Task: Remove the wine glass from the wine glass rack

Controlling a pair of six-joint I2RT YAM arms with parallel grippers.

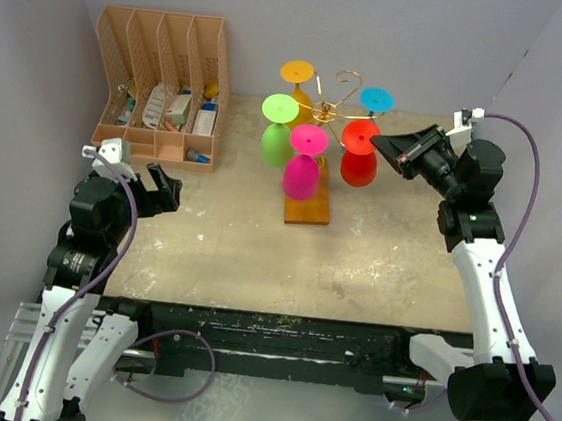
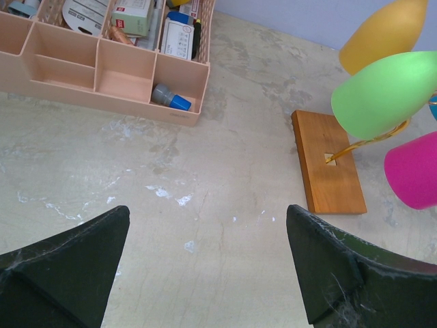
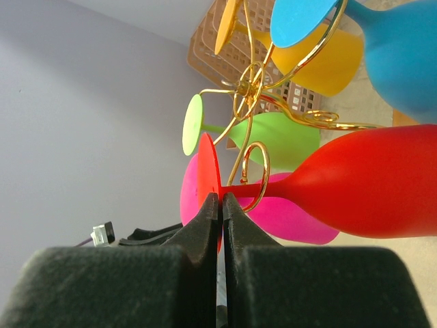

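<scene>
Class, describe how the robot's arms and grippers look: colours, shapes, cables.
The left arm and right arm have white link shells and black joint housings; a lilac cable loops along each. The left gripper and right gripper have black wedge-shaped fingers tapering to narrow tips.

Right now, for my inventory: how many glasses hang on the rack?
5, all on the rack: orange glass back left, green glass left, pink glass front, red glass right, its foot pinched by the right fingers, blue glass back right. None looks hidden.
</scene>
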